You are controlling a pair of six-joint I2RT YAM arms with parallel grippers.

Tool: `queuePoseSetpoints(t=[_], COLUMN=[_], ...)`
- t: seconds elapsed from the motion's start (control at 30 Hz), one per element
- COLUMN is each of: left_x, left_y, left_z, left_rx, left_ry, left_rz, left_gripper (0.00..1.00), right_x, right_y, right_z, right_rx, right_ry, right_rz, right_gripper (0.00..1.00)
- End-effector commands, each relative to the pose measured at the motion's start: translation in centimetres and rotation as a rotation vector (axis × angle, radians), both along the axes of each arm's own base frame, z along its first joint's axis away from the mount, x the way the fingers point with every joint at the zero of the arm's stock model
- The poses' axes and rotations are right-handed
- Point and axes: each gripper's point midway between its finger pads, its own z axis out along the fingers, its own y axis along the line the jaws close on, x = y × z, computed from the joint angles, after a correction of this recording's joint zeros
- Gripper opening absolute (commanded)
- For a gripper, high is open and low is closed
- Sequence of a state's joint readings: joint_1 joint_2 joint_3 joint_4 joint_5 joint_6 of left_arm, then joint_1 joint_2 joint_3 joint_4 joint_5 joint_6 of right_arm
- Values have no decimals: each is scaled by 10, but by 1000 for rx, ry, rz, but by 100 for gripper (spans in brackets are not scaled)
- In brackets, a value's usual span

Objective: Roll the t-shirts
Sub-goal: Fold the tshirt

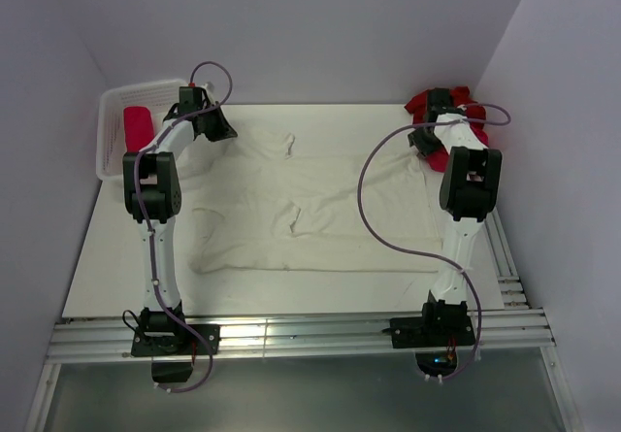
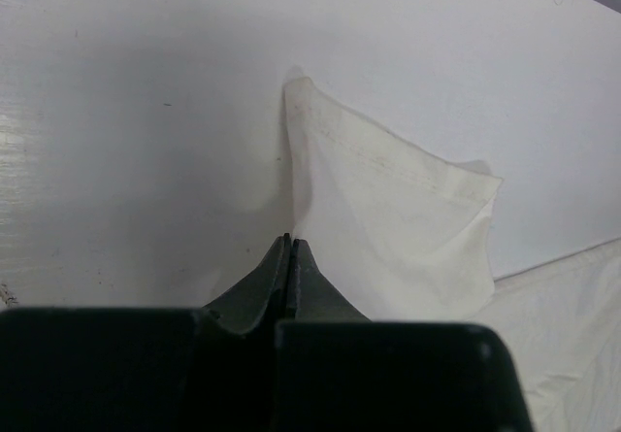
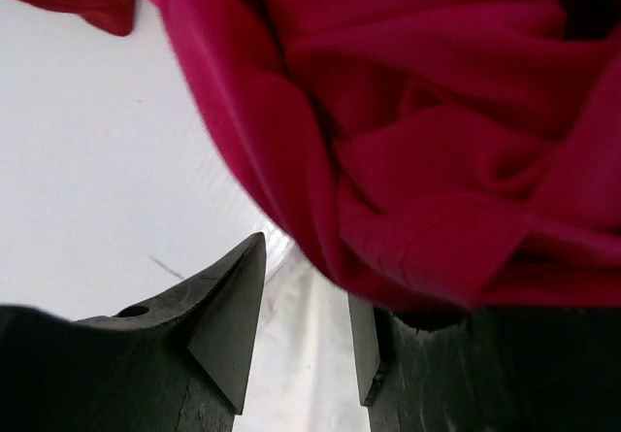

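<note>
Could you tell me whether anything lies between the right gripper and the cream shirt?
Partly: the dark red shirt bunches just ahead of the open right gripper, overhanging one finger. The cream shirt shows bare between the fingers.

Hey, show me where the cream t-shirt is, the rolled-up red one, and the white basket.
cream t-shirt (image 1: 320, 209): top external view, middle of its spread-out body.
rolled red t-shirt (image 1: 137, 126): top external view, middle of the roll.
white basket (image 1: 105, 141): top external view, its left wall.

There are three t-shirts: one cream-white t-shirt (image 1: 310, 199), one rolled pink-red t-shirt (image 1: 137, 124), one dark red t-shirt (image 3: 82, 0). Also one white mesh basket (image 1: 109, 97) and two robot arms (image 1: 150, 184) (image 1: 471, 184).
</note>
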State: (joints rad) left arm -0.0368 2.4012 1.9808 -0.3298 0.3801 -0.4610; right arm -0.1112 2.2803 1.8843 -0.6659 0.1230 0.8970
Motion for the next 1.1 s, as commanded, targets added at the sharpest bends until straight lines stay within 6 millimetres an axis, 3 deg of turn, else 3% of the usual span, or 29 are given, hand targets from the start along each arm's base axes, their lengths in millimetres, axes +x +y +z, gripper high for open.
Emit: queuePoseSetpoints(t=[0.0, 0.17, 0.23, 0.27, 0.4, 0.77, 1.07], left_x=[9, 9, 10, 10, 8, 0, -9], left_y=[-3, -4, -5, -6, -5, -8, -3], left_z=[47, 52, 54, 54, 59, 89, 107], left_rx=[-13, -21, -27, -28, -25, -54, -91], left_ry=[-92, -97, -101, -101, -105, -139, -160], left_rz=[-17, -20, -21, -22, -24, -59, -66], left_gripper=[1, 0, 0, 0, 0, 0, 0], right_x=[14, 9, 4, 4, 7, 19, -5], right_y=[-6, 1, 3, 5, 4, 19, 15], right_z=[3, -8, -10, -9, 4, 57, 60], right_rx=[-27, -31, -36, -30, -36, 19, 23], right_ry=[-40, 2, 13, 5, -25, -126, -82], right_rz=[-30, -7, -10, -8, -7, 65, 52], right_gripper=[46, 45, 35, 22, 4, 0, 0])
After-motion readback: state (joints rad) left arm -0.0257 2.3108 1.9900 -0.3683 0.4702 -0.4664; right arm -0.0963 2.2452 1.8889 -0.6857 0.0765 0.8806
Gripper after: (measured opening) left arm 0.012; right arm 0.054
